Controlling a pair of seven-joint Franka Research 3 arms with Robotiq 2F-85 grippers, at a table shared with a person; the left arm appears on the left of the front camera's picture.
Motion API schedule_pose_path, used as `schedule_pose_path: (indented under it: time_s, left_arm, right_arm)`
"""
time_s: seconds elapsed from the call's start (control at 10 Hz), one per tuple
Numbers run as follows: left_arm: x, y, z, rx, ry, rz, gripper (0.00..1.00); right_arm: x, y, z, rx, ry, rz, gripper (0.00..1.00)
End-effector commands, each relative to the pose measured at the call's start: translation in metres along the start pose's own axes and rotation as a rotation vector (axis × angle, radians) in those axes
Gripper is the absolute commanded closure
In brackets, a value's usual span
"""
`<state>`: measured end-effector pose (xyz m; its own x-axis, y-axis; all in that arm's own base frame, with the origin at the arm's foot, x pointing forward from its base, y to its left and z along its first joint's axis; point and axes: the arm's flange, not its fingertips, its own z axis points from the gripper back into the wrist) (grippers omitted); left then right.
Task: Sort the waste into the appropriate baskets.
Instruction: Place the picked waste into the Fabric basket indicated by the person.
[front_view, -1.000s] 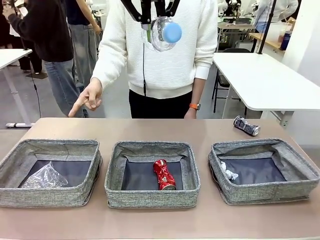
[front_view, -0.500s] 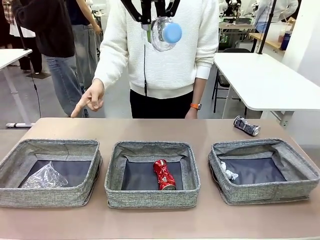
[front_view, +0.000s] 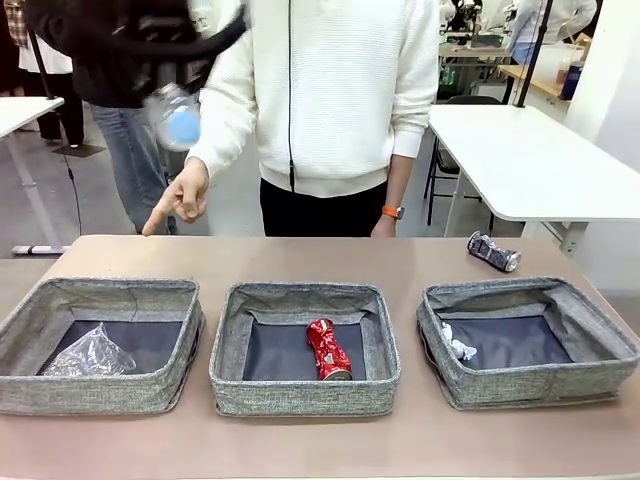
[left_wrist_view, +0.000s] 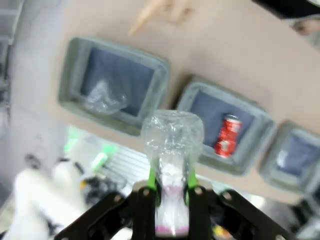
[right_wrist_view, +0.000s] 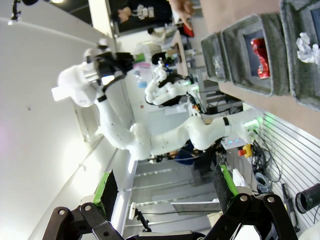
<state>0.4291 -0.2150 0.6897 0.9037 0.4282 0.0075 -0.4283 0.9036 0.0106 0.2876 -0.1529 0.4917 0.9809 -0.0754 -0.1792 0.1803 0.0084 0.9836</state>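
Nearest me, three grey baskets sat in a row on the tabletop (front_view: 300, 445): the left basket (front_view: 60, 385) held a clear plastic bag (front_view: 88, 354), the middle basket (front_view: 300, 392) a crushed red can (front_view: 329, 349), the right basket (front_view: 520, 385) a crumpled white paper ball (front_view: 459, 345). Behind, a crushed dark-silver can (front_view: 493, 251) lay on the tabletop. My left gripper (left_wrist_view: 170, 187) was clenched on the blue-capped bottle (left_wrist_view: 172, 150), high over the left side; my right gripper (right_wrist_view: 167, 192) stood released. The person's hand (front_view: 180, 199) pointed downward.
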Motion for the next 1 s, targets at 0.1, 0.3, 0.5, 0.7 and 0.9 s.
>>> schedule_pose_path:
  time_s: [0.1,0.3,0.5,0.7,0.9]
  left_arm:
    - [-0.004,0.104,-0.134,-0.077,0.199,0.178,0.78]
    - [0.007,0.122,-0.169,-0.078,0.260,0.239,0.78]
    - [0.008,0.132,-0.175,-0.112,0.263,0.259,0.78]
    - [0.008,0.131,-0.172,-0.117,0.246,0.268,0.78]
    - [0.009,0.126,-0.170,-0.110,0.227,0.283,0.57]
  right_arm:
    - [-0.001,0.006,0.001,0.011,0.000,-0.007,0.00]
    - [-0.001,0.006,0.001,0.011,0.000,-0.007,0.00]
    - [-0.001,0.006,0.001,0.011,0.000,-0.007,0.00]
    - [-0.001,0.006,0.001,0.011,0.000,-0.007,0.00]
    - [-0.001,0.006,0.001,0.011,0.000,-0.007,0.00]
